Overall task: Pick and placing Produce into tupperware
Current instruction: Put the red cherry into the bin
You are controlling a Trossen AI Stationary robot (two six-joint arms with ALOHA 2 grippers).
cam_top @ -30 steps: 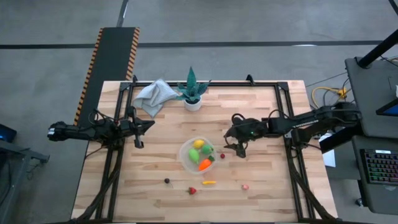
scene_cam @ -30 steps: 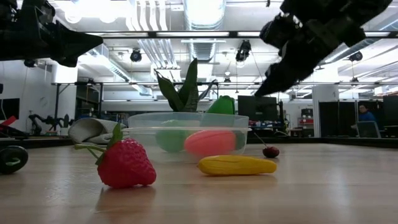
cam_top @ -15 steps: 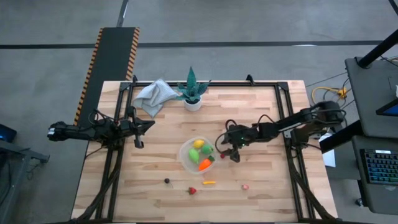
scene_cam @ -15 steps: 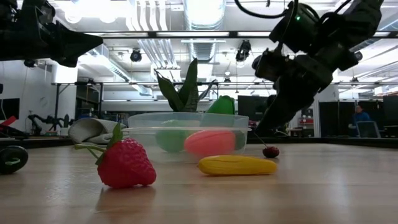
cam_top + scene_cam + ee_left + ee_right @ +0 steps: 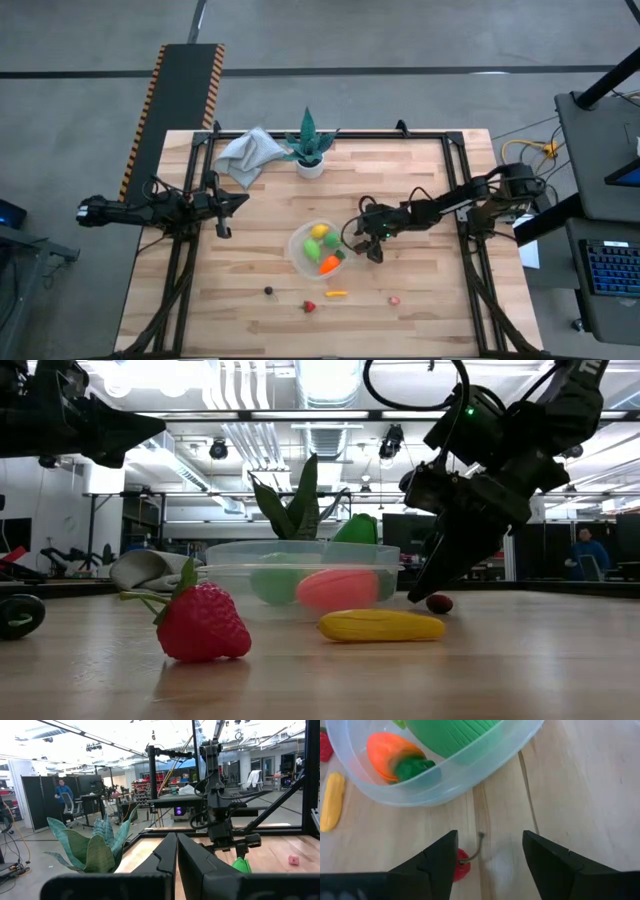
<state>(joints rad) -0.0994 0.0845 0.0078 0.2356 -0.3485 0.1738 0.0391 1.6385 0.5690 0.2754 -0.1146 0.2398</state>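
The right claw [image 5: 366,250] sits low over the desk [image 5: 420,170], just beside the clear tub [image 5: 300,262], fingers apart around a small red cherry [image 5: 461,871]. The tub holds a carrot [image 5: 395,757], two green pieces [image 5: 455,732] and a lemon [image 5: 318,231]. A strawberry [image 5: 203,622] and a yellow corn cob [image 5: 382,625] lie nearby. The left claw [image 5: 222,203] waits at the desk's left edge, fingers together.

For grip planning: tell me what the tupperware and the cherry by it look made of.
tupperware: thin clear plastic, glossy; the carrot shows through its wall. cherry: likely moulded plastic, smooth shiny red with a thin stiff stem, lying between the right gripper's open fingers.
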